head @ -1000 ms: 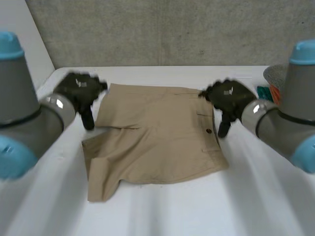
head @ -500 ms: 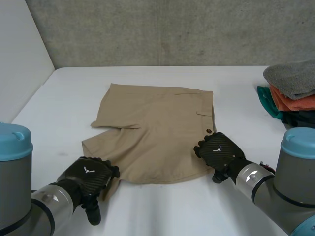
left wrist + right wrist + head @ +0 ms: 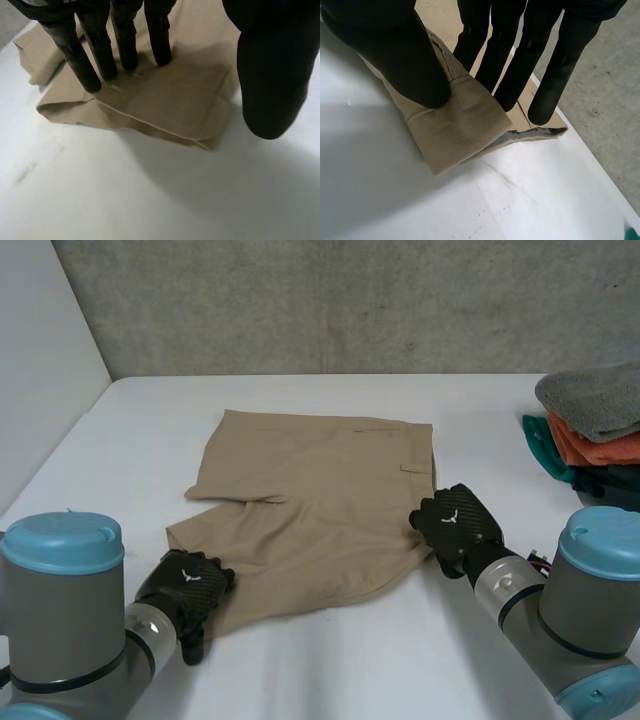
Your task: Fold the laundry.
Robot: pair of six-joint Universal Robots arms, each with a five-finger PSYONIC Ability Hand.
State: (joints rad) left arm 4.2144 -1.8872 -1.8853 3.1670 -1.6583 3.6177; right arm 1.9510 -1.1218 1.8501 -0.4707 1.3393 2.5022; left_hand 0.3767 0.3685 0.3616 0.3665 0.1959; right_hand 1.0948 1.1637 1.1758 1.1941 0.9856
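Now right hand (image 3: 456,526) pinches shorts (image 3: 318,498) at waistband; left hand (image 3: 186,586) presses hem, unclenched.

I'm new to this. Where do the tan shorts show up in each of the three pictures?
Head view: shorts lie mid-table, left hand at a near leg corner, right hand at the waistband end.
Left wrist view: a leg corner under the left hand's fingertips.
Right wrist view: the waistband corner pinched between the right hand's thumb and fingers.
Shared landmark: the white table beneath.
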